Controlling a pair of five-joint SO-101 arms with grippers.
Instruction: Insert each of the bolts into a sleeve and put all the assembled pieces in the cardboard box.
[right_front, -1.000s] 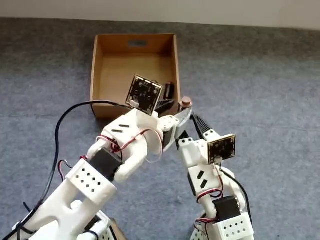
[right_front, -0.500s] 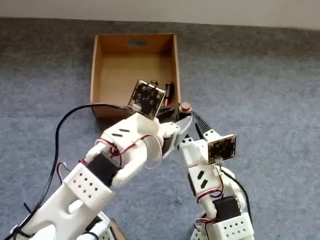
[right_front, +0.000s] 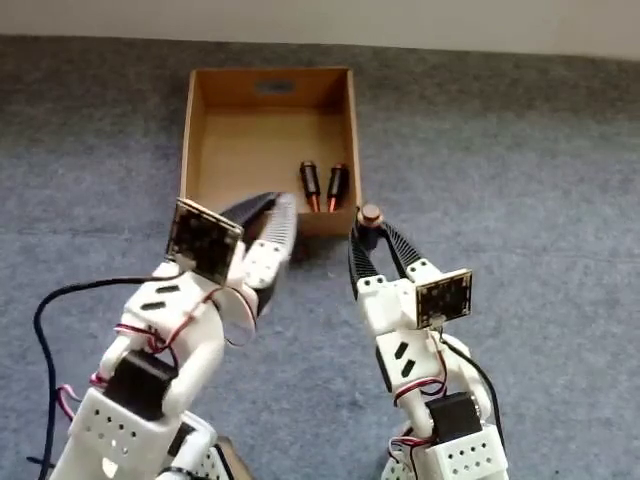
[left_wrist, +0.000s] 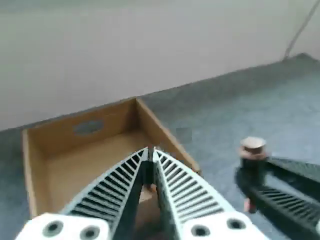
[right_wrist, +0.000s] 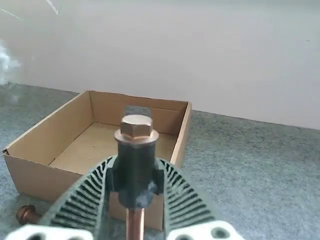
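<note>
The cardboard box (right_front: 196, 140) is matt brown paperboard with raw, fibrous cut rims. The table's covering (right_front: 520, 150) is grey cloth, rough and napped like carpet. The bolt (right_wrist: 136, 128) is copper-toned metal with a dull sheen. Its sleeve (right_wrist: 133, 182) is black, smooth, faintly glossy plastic. The left gripper (left_wrist: 150, 152) and right gripper (right_wrist: 135, 167) have matt white plastic bodies and black ribbed fingers (left_wrist: 180, 187) that look rubbery.

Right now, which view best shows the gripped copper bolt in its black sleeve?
Right wrist view: the copper bolt in its black sleeve stands upright in the right gripper, head and shank visible. High view shows mainly the head from above. Left wrist view shows it farther off, side-on.
</note>
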